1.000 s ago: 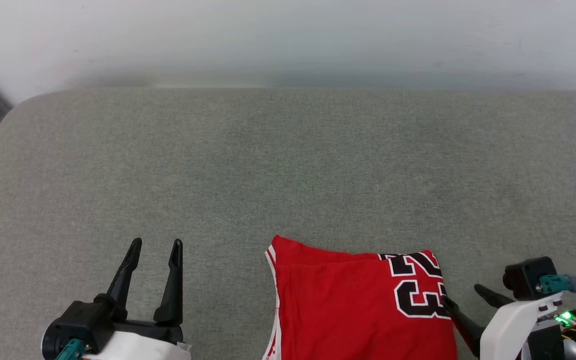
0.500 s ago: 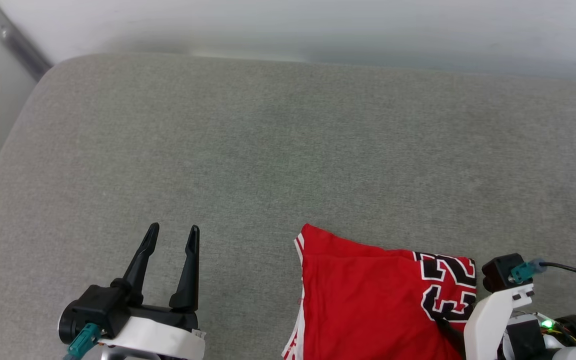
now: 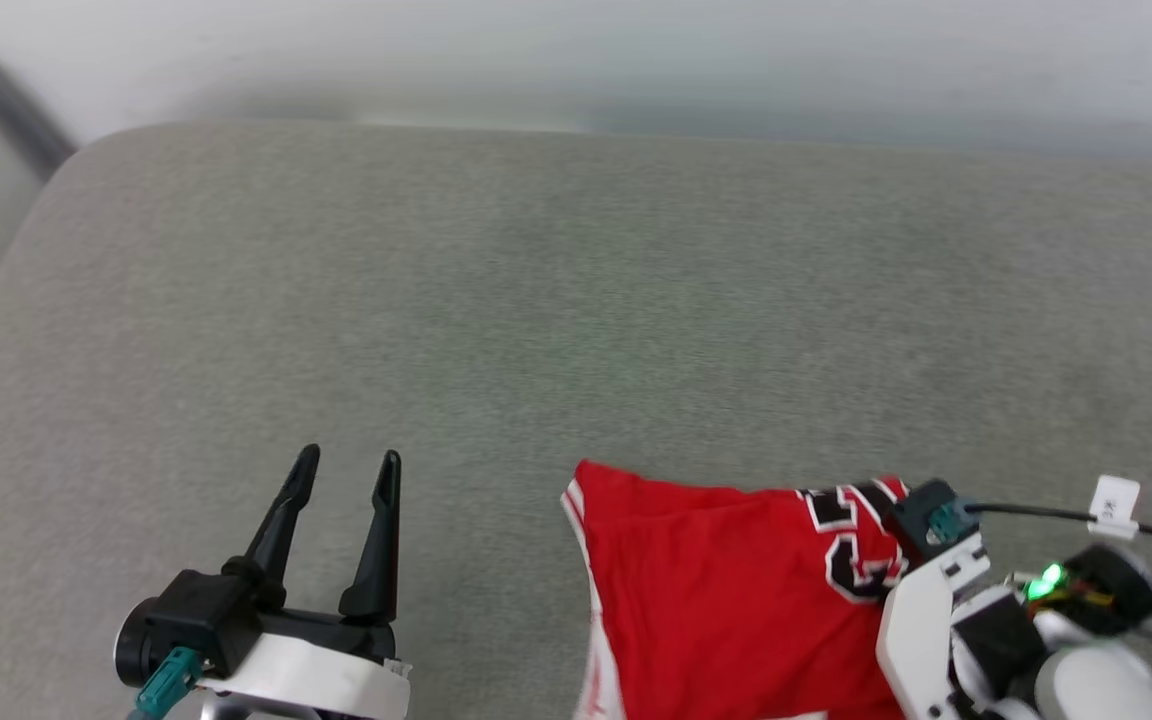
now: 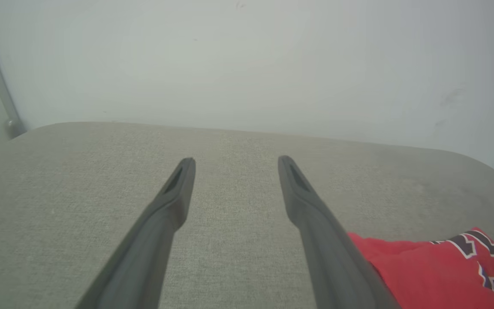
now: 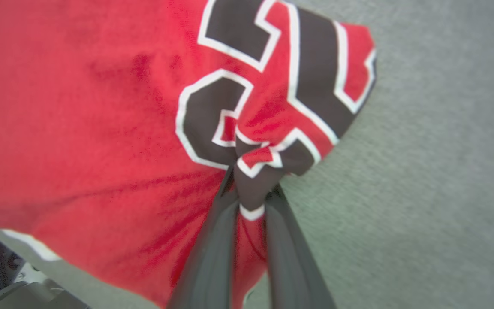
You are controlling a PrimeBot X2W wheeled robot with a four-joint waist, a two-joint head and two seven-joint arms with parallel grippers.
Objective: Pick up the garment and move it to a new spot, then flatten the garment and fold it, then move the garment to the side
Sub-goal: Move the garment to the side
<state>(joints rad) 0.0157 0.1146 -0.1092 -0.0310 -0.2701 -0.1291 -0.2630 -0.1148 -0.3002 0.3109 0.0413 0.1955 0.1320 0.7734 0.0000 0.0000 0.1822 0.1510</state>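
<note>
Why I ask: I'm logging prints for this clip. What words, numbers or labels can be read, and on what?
"23": black, white-edged digits on the red garment, crumpled where the right gripper pinches them, so only partly legible.
White tag on the cable: marks too small to read.
No other text is readable.

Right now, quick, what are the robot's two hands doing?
Left gripper: open, holding nothing.
Right gripper: closed, pinching the garment at its printed corner.
</note>
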